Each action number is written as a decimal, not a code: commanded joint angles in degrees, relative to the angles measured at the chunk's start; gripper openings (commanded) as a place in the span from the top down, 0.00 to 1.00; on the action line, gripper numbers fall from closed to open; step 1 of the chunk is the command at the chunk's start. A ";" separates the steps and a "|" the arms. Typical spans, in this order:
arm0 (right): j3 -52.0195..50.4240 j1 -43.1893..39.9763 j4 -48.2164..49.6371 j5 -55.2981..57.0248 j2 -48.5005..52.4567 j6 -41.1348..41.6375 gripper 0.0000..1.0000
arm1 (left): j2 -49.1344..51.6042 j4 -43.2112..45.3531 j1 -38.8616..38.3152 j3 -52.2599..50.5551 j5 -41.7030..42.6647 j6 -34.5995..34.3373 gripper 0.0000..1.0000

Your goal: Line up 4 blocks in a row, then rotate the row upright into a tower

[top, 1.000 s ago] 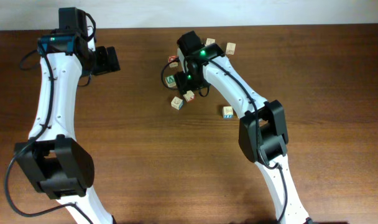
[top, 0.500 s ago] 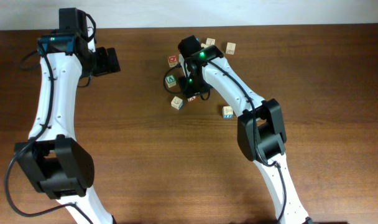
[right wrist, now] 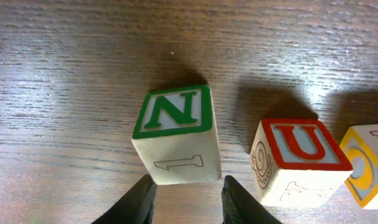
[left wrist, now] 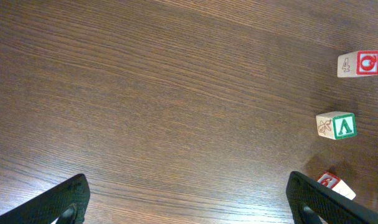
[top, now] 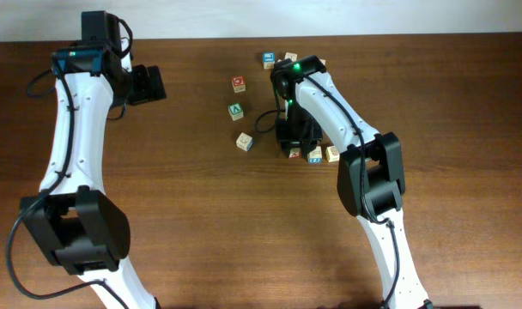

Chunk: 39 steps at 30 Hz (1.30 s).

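In the right wrist view a pale block (right wrist: 176,134) with a green N face and a 1 on its side stands on the table. My right gripper (right wrist: 189,200) is shut on its lower edge, one finger at each bottom corner. Beside it on the right stand a red U block (right wrist: 295,158) and a yellow-faced block (right wrist: 368,165). In the overhead view my right gripper (top: 289,142) is at the left end of a short row of blocks (top: 315,154). My left gripper (top: 149,84) is far to the left, open over bare wood (left wrist: 189,200).
The red ring cube (top: 238,83) and the green V cube (top: 235,111) lie left of the right arm, with another block (top: 244,141) below them. Four more blocks (top: 269,59) sit near the back edge. The left wrist view shows the ring cube (left wrist: 358,63) and the V cube (left wrist: 336,125).
The right gripper's jaws narrowed onto a block. It then moved right and toward the front with the block, ending beside the two blocks there. The left arm has not moved.
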 commanded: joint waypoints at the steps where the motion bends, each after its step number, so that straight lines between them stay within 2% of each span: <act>1: 0.46 -0.92 -1.55 3.13 0.07 2.16 0.64 | 0.15 -0.37 0.17 1.31 -0.57 -0.50 0.01; 5: 1.62 -0.79 -1.70 0.61 0.07 -1.44 0.64 | 0.15 -0.28 0.17 1.31 -0.57 -0.52 0.01; 9: 12.35 0.48 0.96 -4.94 0.07 -3.82 0.63 | 0.15 -0.24 0.20 1.31 -0.57 -0.50 0.01; 12: 11.87 3.61 13.00 -4.22 0.61 4.59 0.63 | 0.15 0.20 0.20 1.31 -0.57 -0.52 0.01; 14: 9.22 6.10 19.69 0.35 0.96 10.69 0.63 | 0.15 0.17 0.20 1.31 -0.57 -0.52 0.01; 16: 6.23 8.70 21.77 7.45 0.96 14.16 0.55 | 0.15 0.15 0.20 1.31 -0.57 -0.50 0.01; 18: 4.83 9.81 23.21 8.09 0.96 14.71 0.53 | 0.15 0.20 0.20 1.31 -0.59 -0.50 0.01; 22: 2.78 10.95 21.97 8.09 1.62 17.62 0.53 | 0.15 0.09 0.20 1.31 -0.79 -0.50 0.01; 29: 0.48 10.82 18.97 4.81 1.70 17.05 0.54 | 0.15 -0.07 0.20 1.31 -0.79 -0.50 0.01; 35: 0.50 9.73 10.23 3.23 1.68 12.76 0.57 | 0.15 -0.07 0.20 1.31 -0.76 -0.50 0.01; 39: 0.52 5.01 4.44 3.17 1.60 7.39 0.56 | 0.15 -0.04 0.20 1.31 -0.76 -0.50 0.01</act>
